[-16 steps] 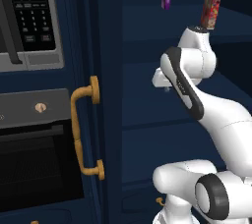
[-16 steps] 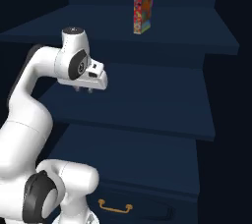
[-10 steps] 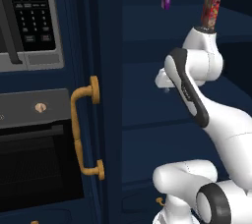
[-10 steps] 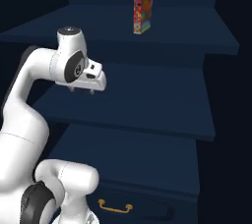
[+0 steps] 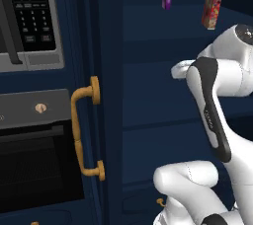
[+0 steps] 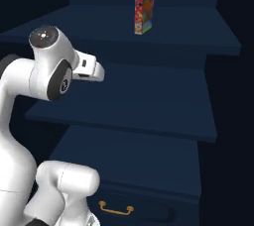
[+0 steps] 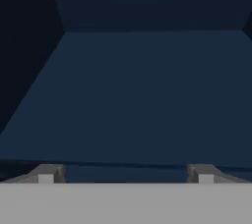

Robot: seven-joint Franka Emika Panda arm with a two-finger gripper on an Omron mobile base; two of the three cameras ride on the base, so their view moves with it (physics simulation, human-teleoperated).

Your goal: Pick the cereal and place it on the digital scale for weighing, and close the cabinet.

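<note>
Cereal (image 6: 143, 11), light stiff box standing upright on upper shelf (image 6: 198, 36); gripper (image 7: 125, 174) fingers spreading, gripping flat faces advised.

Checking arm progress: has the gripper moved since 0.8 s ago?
Yes. In the right base view the gripper has risen and turned forward, closer to the shelf edge under the cereal.
</note>
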